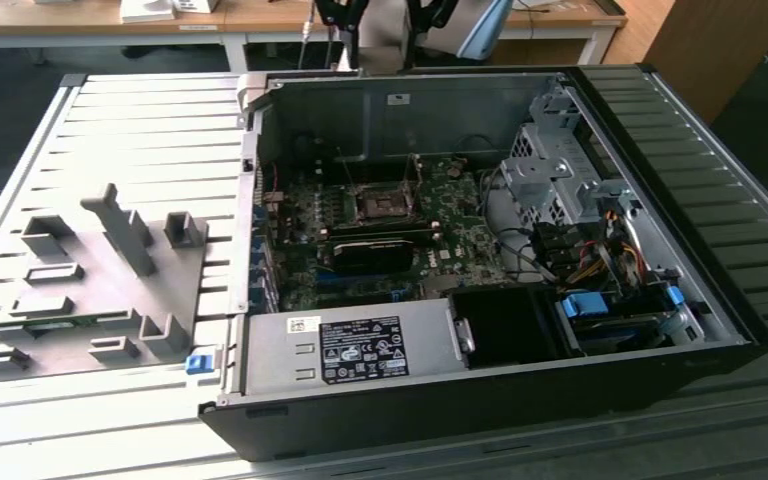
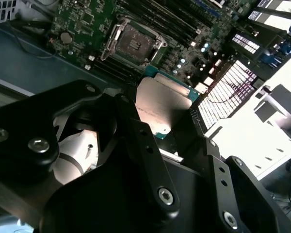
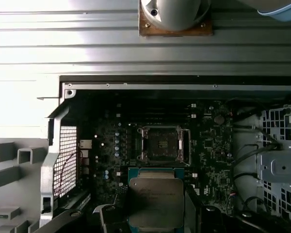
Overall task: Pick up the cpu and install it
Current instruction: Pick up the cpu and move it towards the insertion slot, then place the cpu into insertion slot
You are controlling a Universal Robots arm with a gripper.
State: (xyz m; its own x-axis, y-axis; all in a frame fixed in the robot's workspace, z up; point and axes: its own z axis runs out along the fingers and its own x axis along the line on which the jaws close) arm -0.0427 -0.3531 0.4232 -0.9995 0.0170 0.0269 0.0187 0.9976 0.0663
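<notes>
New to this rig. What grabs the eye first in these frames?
In the second wrist view the shiny cpu, clamped in the gripper, hangs over the motherboard, just short of the empty socket. In the exterior view the open case lies on a slatted table, with a grey fixture at the exterior view's left.

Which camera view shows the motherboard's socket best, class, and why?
The first wrist view: the socket faces the camera squarely, its whole metal frame unobstructed, just beyond the held cpu. The second wrist view shows the socket tilted; the exterior view shows it obliquely, deep inside the case.
</notes>
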